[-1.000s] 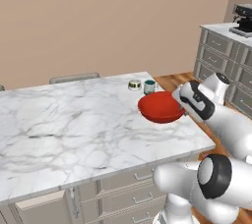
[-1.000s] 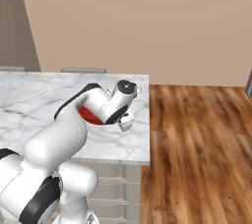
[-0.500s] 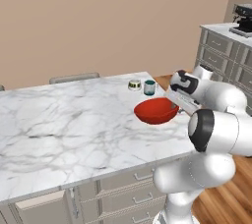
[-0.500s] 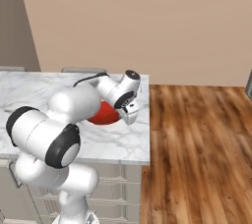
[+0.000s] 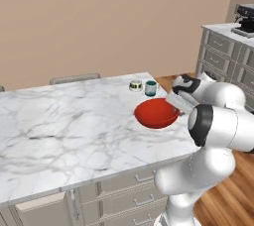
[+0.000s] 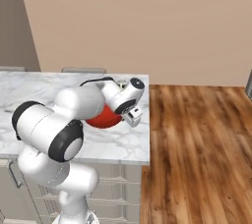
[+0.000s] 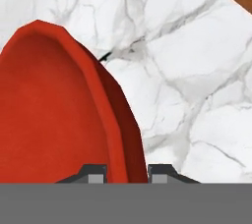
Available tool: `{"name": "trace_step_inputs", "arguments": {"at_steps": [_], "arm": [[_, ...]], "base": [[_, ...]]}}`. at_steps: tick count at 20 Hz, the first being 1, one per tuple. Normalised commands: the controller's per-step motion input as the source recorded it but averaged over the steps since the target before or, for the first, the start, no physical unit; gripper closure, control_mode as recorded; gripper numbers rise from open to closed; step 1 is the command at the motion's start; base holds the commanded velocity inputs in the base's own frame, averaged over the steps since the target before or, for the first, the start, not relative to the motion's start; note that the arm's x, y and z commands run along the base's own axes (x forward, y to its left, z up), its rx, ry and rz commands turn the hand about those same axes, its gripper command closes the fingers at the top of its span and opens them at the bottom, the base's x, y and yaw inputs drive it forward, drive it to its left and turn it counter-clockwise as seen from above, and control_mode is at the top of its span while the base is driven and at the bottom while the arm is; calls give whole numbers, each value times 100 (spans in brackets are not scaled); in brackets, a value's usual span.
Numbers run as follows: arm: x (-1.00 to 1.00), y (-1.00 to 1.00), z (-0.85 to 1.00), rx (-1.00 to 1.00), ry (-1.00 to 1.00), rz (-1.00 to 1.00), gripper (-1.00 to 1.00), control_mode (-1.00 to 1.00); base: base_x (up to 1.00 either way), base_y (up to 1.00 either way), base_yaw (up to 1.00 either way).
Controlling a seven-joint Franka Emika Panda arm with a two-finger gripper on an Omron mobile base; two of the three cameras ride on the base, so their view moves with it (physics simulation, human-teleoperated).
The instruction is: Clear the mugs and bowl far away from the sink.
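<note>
Left base view, marble counter [image 5: 64, 136], tool [image 7: 123, 174] pinching red bowl [image 5: 157, 113] rim, beige wall [image 5: 99, 17]

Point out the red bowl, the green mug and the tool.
red bowl [image 5: 155, 112], left base view, on its inner floor.
green mug [image 5: 150, 88], left base view, on its side wall.
tool [image 7: 126, 174], hand view, between its tips, which straddle the bowl's rim.
</note>
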Motion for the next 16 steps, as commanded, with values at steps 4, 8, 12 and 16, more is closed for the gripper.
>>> {"name": "trace_step_inputs", "arguments": {"at_steps": [4,8,12,16], "arm": [[44,1,-14,0,0,1,100,-100],[61,0,-17,0,0,-5,100,-100],[63,0,-32,1,0,-15,100,-100],[40,0,-35,0,0,-14,100,-100]], "base": [[0,0,0],[0,0,0],[0,0,0],[0,0,0]]}}
